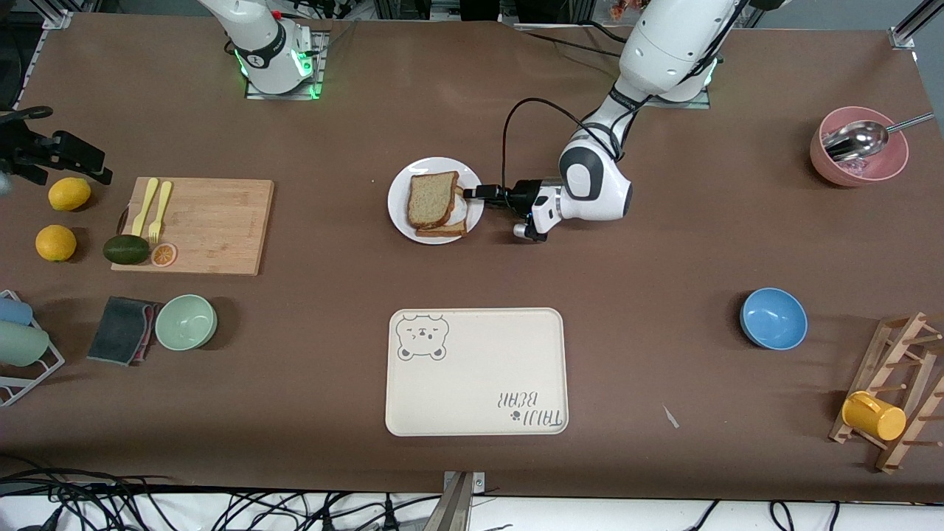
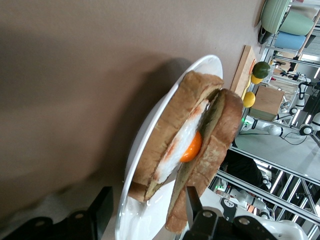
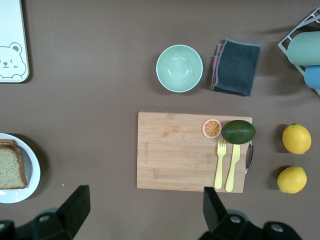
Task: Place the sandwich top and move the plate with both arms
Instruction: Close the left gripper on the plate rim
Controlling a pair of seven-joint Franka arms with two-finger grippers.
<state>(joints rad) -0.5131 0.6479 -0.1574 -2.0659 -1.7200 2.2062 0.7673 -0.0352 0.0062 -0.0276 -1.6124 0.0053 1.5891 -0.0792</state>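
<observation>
Left claw (image 1: 472, 193), front view: reached the plate (image 1: 402, 214) rim mid-tabletop; sandwich top (image 1: 433, 198) lay on the egg slice. Left wrist view: fingers spread astride the rim; one-sided lifting could tip the sandwich. Right wrist view: right claw (image 3: 145, 205) waited, spread, above the cutting board (image 3: 175, 150).

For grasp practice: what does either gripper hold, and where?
Nothing: left gripper open around the plate rim and sandwich top; right gripper open over the table.

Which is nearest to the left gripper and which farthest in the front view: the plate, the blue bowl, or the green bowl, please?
From the left gripper:
1. Plate, right at its fingertips.
2. Blue bowl, toward the left arm's end.
3. Green bowl, toward the right arm's end, slightly farther.
</observation>
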